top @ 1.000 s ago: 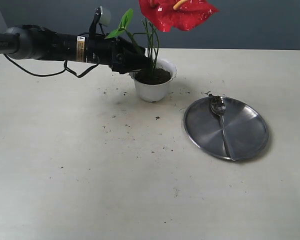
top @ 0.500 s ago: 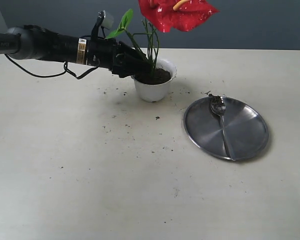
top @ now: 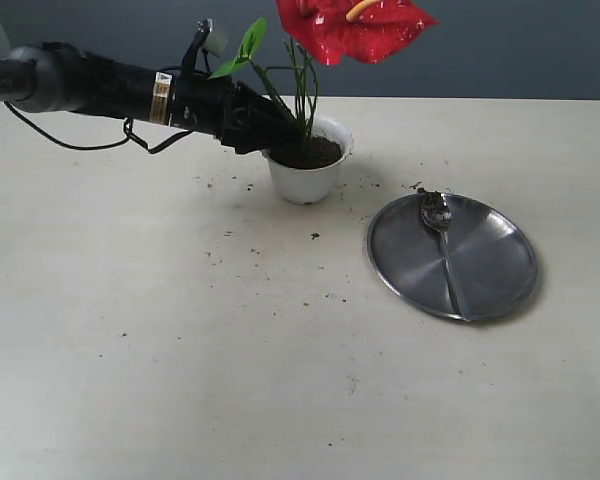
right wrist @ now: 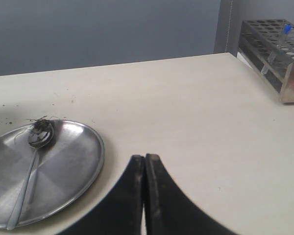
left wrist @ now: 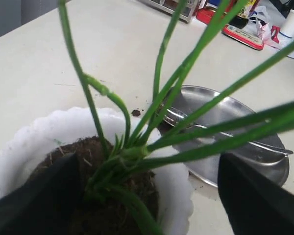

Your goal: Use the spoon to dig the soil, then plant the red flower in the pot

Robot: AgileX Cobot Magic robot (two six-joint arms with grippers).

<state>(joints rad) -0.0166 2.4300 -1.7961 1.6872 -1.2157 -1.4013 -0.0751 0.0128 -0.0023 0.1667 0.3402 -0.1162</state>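
The red flower point(top: 355, 25) stands upright in the white scalloped pot point(top: 305, 180), its green stems point(left wrist: 161, 63) rising from the dark soil point(top: 308, 153). My left gripper point(top: 285, 128) hovers at the pot's rim, open, with one finger point(left wrist: 250, 196) on each side of the stem base and touching nothing I can see. The spoon point(top: 442, 235) lies on the steel plate point(top: 500, 270) with soil crumbs in its bowl. In the right wrist view my right gripper point(right wrist: 145, 157) is shut and empty, just off the plate's edge point(right wrist: 95, 161); the exterior view does not show it.
Soil crumbs are scattered over the pale table around the pot and plate. A metal test-tube rack point(right wrist: 274, 49) stands at the table's far corner in the right wrist view. Red and white clutter point(left wrist: 242, 34) lies beyond the plate in the left wrist view.
The left arm has shifted slightly, its rear end rising, while the gripper stays at the pot. Flower, pot, spoon and plate have not moved.
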